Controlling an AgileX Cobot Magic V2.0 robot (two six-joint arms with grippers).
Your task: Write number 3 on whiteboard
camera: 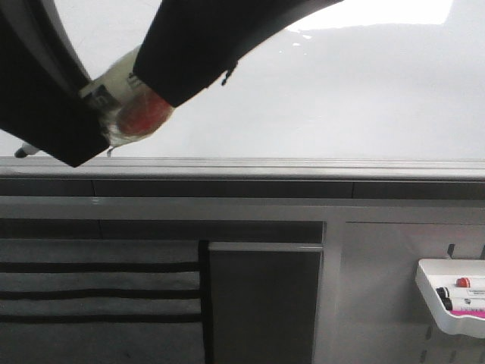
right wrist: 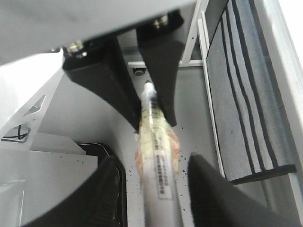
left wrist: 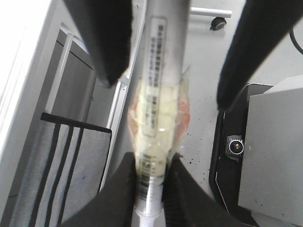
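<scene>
The whiteboard (camera: 341, 98) fills the upper front view, glossy white above its grey edge strip (camera: 303, 165). The number 3 is out of view. A grey marker (camera: 140, 114), wrapped in clear tape over a red band, hangs just above the strip at the left. My right gripper is shut on the marker (left wrist: 158, 94) near one end. My left gripper is open, with its fingers (right wrist: 111, 184) standing either side of the marker (right wrist: 158, 175) and a gap on each side. In the front view both black grippers cover most of the marker.
Below the board hang a grey cloth with black stripes (camera: 98, 296) and a dark panel (camera: 265, 303). A small white tray of markers (camera: 455, 303) is fixed at the lower right. A black-rimmed unit (left wrist: 227, 156) lies on the speckled grey surface underneath.
</scene>
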